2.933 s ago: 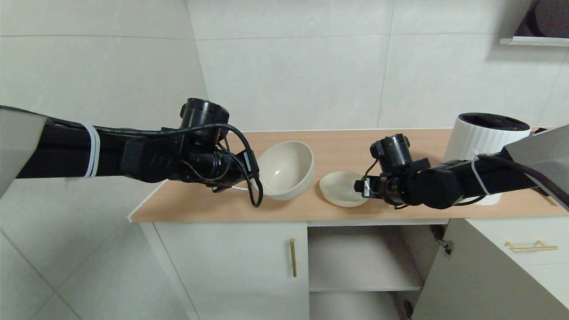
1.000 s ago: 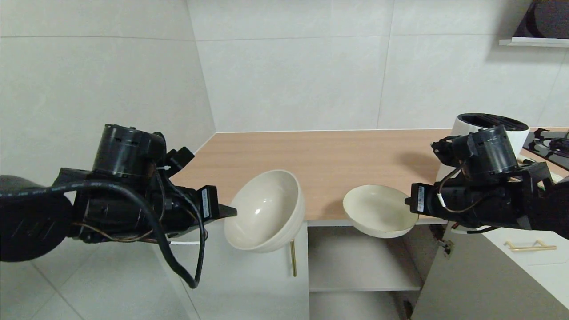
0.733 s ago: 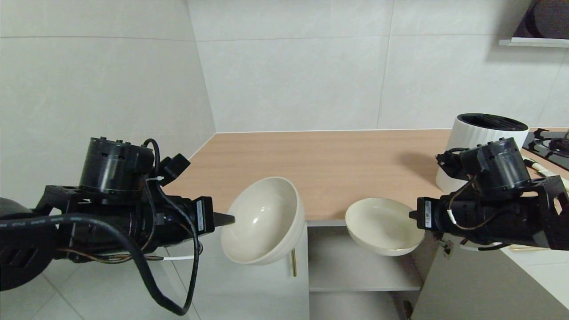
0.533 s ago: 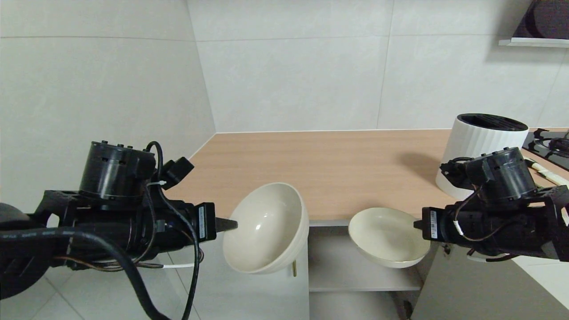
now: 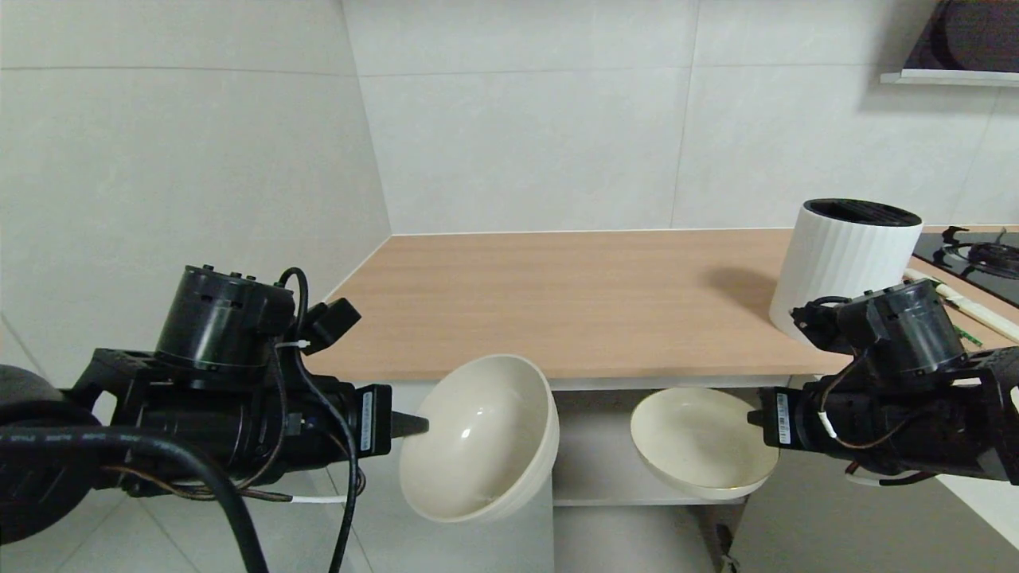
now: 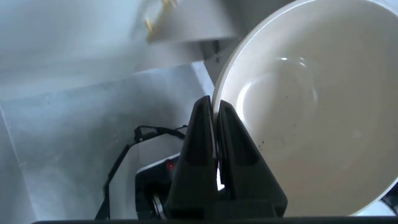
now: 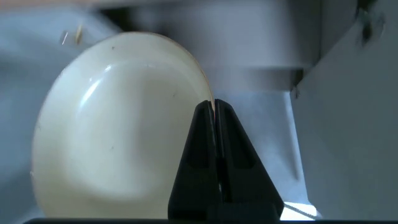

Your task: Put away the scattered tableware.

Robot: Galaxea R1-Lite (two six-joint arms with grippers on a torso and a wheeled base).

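Left pincer pinches bowl rim, right pincer pinches plate rim.
You hold both side by side, in front of the counter edge.

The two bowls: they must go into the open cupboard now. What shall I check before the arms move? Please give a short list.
1. Left gripper, fingers shut on the rim of the deep bowl: ok.
2. Right gripper, fingers shut on the rim of the shallow bowl: ok.
3. Bowls apart from each other: ok.
4. Shelf bare where it shows between the bowls: ok.
5. Deep bowl in front of the shelf: not ok, it hangs before the closed door.
6. Room beside the open door for the shallow bowl: cannot tell.
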